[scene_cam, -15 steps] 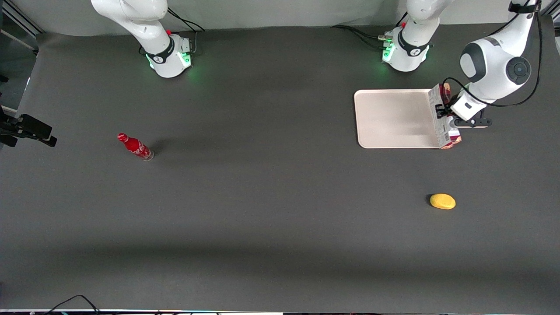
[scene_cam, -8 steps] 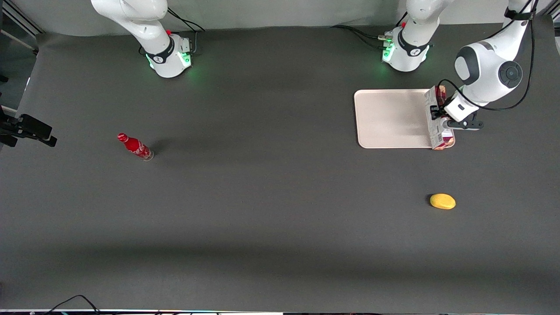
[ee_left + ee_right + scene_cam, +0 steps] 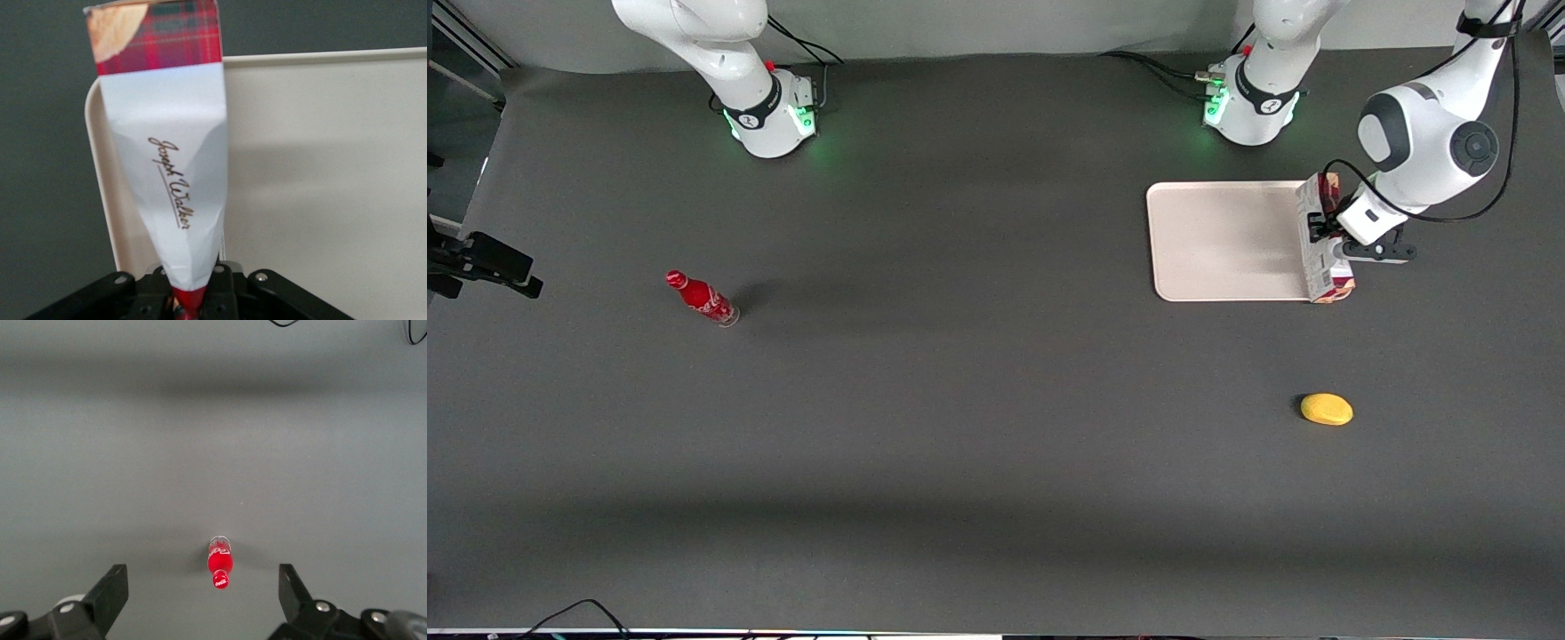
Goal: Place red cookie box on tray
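Widest of all, a dark grey table, carrying everything else. Next, the tray, pale cream-pink and low-rimmed, spreading out from the gripper toward the parked arm's end of the table, its short edge right under the claw. Then the red cookie box, clenched by its narrow sides in the gripper, white panel dented inward at the pinch in the wrist view, tartan-and-cookie end pointing away from the claw. Long axis running along the tray's short edge, from the end nearer the robot bases to the end nearer the front camera, nearly matching that edge in length. Seems lifted just over the rim rather than resting on it, though contact cannot be told for sure. Most of the tray's flat floor bare and just beside the box, toward the parked arm. Judged step: holding still at the rim, release now due. Probably calls for only an opening of the fingers, with no shift inward; let go here, likely to stay upright on the tray's edge. Smaller and well apart from the claw: a red soda bottle toward the parked arm's end, and a yellow lemon-like fruit nearer the front camera than the claw.
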